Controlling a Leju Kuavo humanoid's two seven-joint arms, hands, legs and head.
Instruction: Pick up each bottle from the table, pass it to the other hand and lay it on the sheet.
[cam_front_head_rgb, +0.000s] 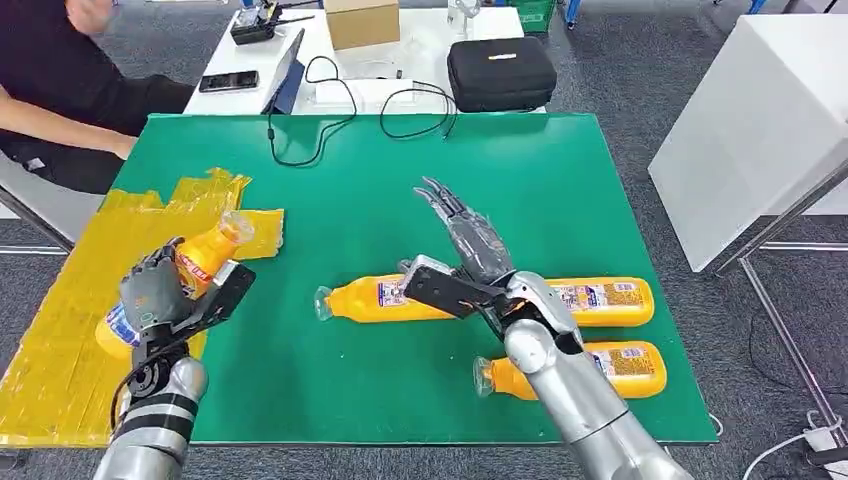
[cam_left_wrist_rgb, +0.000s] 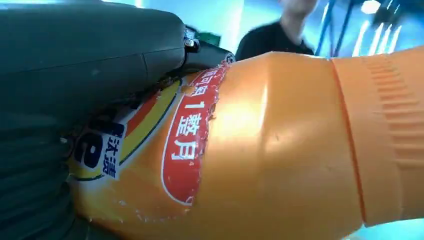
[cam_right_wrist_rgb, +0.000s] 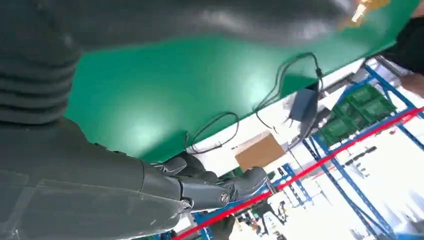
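Orange bottle (cam_front_head_rgb: 195, 268) gripped in left hand (cam_front_head_rgb: 160, 295), lower left of frame, tilted over yellow sheet (cam_front_head_rgb: 60, 330). Right hand (cam_front_head_rgb: 470, 240) released, fingers spread above green worktop (cam_front_head_rgb: 380, 190). Best: lower it flat onto sheet before letting go, so it won't roll.

Bare green table (cam_front_head_rgb: 400, 180) lies open ahead; two lying bottles (cam_front_head_rgb: 400, 298) (cam_front_head_rgb: 625, 367) block the near right

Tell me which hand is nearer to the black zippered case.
Right. The right hand is open above the green table's middle, below the black zippered case; the left hand grips a bottle over the yellow sheet, farther away.
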